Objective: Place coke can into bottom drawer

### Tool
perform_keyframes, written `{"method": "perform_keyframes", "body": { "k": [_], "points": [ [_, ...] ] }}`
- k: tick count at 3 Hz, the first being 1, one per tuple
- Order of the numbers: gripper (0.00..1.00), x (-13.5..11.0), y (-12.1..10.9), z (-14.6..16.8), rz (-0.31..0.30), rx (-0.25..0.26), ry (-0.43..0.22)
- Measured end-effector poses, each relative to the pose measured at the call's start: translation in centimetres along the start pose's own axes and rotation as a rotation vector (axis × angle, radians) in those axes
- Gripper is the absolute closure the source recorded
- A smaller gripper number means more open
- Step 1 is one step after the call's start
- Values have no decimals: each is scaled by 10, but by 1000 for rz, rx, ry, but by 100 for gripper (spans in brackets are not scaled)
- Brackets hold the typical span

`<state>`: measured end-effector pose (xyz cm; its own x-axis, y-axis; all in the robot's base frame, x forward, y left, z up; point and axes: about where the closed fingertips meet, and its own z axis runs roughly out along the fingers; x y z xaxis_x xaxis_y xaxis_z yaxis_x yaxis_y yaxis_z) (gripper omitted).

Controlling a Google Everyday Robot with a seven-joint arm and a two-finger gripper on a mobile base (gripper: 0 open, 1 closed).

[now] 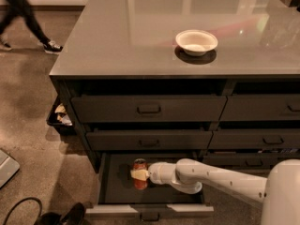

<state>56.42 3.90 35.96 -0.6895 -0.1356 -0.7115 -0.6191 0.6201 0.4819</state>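
The coke can [139,165] is red with a silver top and stands upright inside the bottom drawer [117,191], which is pulled open at the lower left of the cabinet. My gripper [138,174] reaches in from the right on a white arm and is shut on the coke can, its pale fingers [136,174] wrapped round the can's middle. The can's base sits low in the drawer's dark interior; I cannot tell whether it touches the floor.
A white bowl [196,41] sits on the grey countertop [117,36]. Two shut drawers [149,108] lie above the open one, with more drawers to the right. A person's legs [26,18] are at the upper left. A black cable [18,210] lies on the floor.
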Motion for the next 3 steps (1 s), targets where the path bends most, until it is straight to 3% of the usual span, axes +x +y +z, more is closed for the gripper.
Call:
{"method": "perform_keyframes", "body": {
  "k": [1, 2, 3],
  "points": [
    [100, 0, 1, 0, 0, -4, 0],
    [100, -1, 6, 15, -93, -34, 42],
    [100, 10, -10, 43, -184, -70, 116]
  ]
}}
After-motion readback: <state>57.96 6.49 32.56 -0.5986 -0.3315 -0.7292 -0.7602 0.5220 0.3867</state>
